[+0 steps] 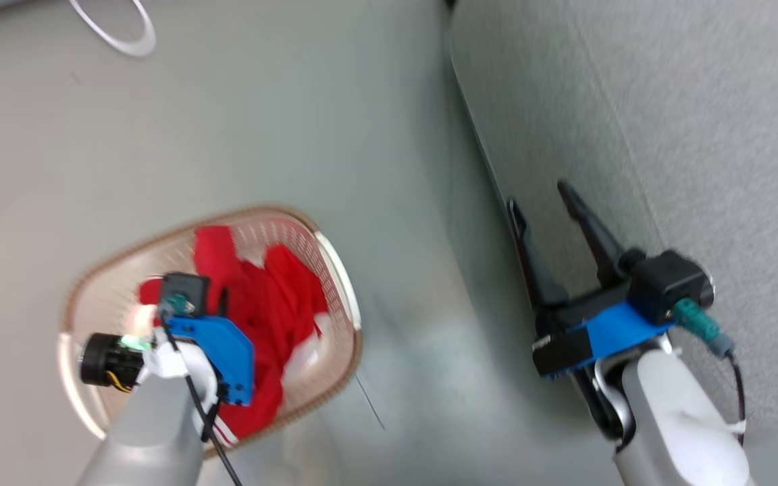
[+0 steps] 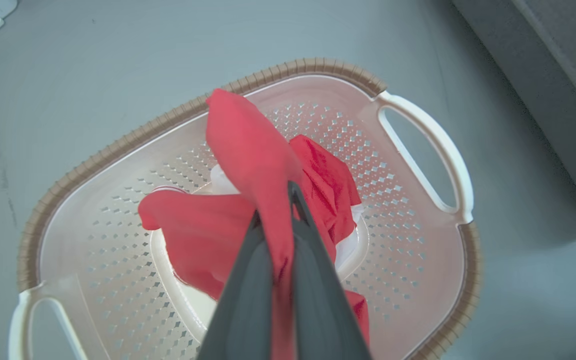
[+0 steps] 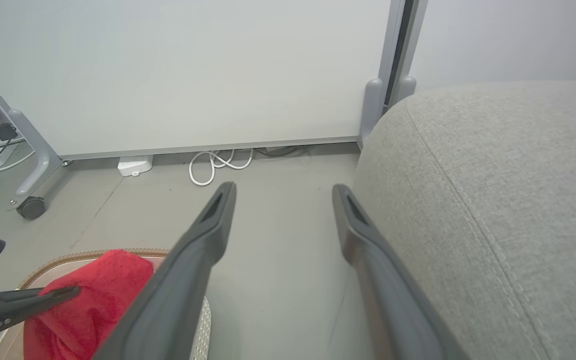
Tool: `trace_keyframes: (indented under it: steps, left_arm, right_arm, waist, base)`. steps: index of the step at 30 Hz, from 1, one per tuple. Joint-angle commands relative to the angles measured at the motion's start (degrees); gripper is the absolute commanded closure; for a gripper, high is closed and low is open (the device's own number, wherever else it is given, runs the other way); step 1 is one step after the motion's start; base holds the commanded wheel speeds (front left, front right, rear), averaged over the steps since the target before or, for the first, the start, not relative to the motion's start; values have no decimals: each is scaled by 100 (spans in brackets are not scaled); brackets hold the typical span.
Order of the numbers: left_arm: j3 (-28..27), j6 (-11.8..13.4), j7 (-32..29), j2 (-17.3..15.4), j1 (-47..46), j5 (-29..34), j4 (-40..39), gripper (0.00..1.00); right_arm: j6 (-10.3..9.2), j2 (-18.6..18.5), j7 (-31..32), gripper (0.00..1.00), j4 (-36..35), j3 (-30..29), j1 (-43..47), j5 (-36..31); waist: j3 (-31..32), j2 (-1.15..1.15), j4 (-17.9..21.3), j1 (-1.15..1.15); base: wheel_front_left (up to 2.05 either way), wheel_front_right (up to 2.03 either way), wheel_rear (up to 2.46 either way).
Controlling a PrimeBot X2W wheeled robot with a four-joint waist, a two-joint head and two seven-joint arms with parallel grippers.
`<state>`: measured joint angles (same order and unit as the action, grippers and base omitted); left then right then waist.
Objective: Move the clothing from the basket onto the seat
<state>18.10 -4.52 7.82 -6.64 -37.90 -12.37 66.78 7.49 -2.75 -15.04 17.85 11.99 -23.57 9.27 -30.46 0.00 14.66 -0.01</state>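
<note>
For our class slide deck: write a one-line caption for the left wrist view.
Left tool shut on a fold of red clothing above the perforated cream basket.

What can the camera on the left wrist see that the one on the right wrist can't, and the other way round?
Left wrist camera, not the right: the white handle of the basket and its inside bottom. Right wrist camera, not the left: the open right gripper, the white wall panel, a looped cable, a wheel. Both: the left gripper shut on the red clothing, the basket's brown rim, the grey floor, the seat.
</note>
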Motion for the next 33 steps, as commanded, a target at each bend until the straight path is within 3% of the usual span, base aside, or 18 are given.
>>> trace_keyframes:
  steps: [1, 12, 25, 33]
  left_arm:
    - [83, -50, 91, 84, 89, 42, 43, 100]
    - [874, -290, 464, 374, 232, -36, -283, 100]
    - [2220, -289, 28, 379, -106, -1274, -2175, 100]
    - [2842, -131, -226, 373, -467, -1855, -2958, 100]
  right_arm:
    - [1, -24, -20, 0, 130, -40, 181, -65]
    - [1, -22, 128, 0, 537, -224, 883, -114]
    - [1, -22, 369, 0, 335, 85, 1150, 99]
    - [1, -21, 471, 0, 241, 235, 1243, 77]
  waist:
    - [1068, 0, -458, 1]
    - [2508, 0, -960, 1]
    - [3056, 0, -1054, 1]
    - [3234, 0, -1015, 1]
  base:
    - [0, 0, 0]
    - [0, 0, 0]
    - [0, 0, 0]
    - [0, 0, 0]
